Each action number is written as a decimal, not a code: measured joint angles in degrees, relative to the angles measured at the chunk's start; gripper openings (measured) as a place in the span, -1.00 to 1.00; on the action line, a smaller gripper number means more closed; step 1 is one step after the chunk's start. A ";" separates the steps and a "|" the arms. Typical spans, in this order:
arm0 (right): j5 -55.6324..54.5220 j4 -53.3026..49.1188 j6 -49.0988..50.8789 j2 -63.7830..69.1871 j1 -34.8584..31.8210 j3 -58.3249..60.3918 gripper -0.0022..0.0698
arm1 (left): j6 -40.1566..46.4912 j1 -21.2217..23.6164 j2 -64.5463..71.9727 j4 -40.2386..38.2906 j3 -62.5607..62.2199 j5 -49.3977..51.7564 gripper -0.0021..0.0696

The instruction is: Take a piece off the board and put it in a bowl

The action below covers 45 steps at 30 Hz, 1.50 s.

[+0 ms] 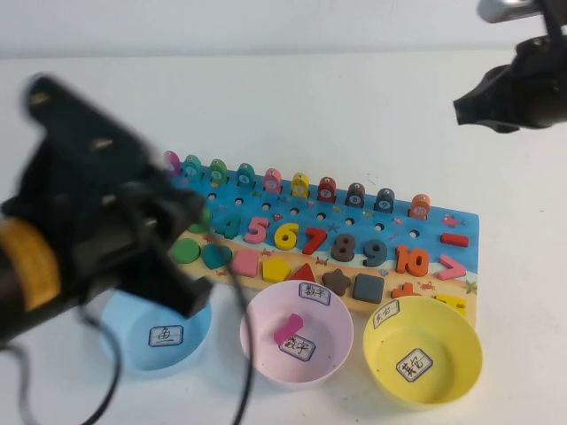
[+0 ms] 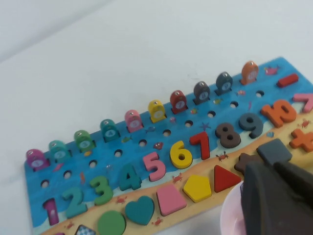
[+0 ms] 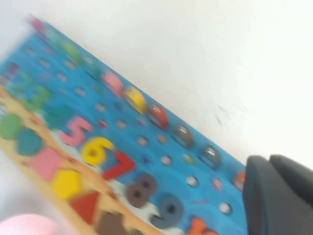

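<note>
Left hand [image 1: 168, 257]: big, dark and blurred in the high view, hanging over the left end of the board [image 1: 461, 232] and the gap between the light blue bowl [image 1: 133, 350] and the pale pink bowl [image 1: 266, 359]. Its fingers are shut; nothing visibly held. In the left wrist view only a dark corner of this hand [image 2: 276, 200] shows, just above the pink bowl's rim [image 2: 230, 215].

Right hand [image 1: 500, 97]: raised at the far right, above bare white worktop [image 1: 354, 106] beyond the board's right end, well apart from everything. Its fingers are shut too; nothing seen in it. The right wrist view shows only a dark edge of the hand [image 3: 276, 196] over the blurred board [image 3: 29, 54].

The piece [image 1: 288, 328]: magenta-pink, lying inside the pale pink bowl, tilted, next to the white label on the bowl's floor. A second white label sits at the bowl's far rim.

The board lies behind the three bowls: a row of coloured pegs along the far edge, digits below, shapes on the sandy strip nearest the bowls. In the left wrist view a magenta recess shows at the "1" position, left of the teal 2 [image 2: 74, 200].

Yellow bowl [image 1: 390, 354]: right of the pink one, touching or nearly touching it, carrying two labels.
</note>
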 joint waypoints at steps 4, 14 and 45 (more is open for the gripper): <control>-6.55 13.07 -13.72 -9.47 0.00 9.84 -0.99 | -6.41 0.00 -9.08 4.04 5.43 -0.28 -0.95; -9.63 46.89 -51.56 -27.07 0.00 27.99 -0.99 | -10.01 0.00 -24.38 7.18 12.86 3.48 -0.95; -10.11 56.93 -64.44 -50.82 0.00 38.35 -0.99 | -10.45 0.00 -35.17 7.20 20.40 4.77 -0.95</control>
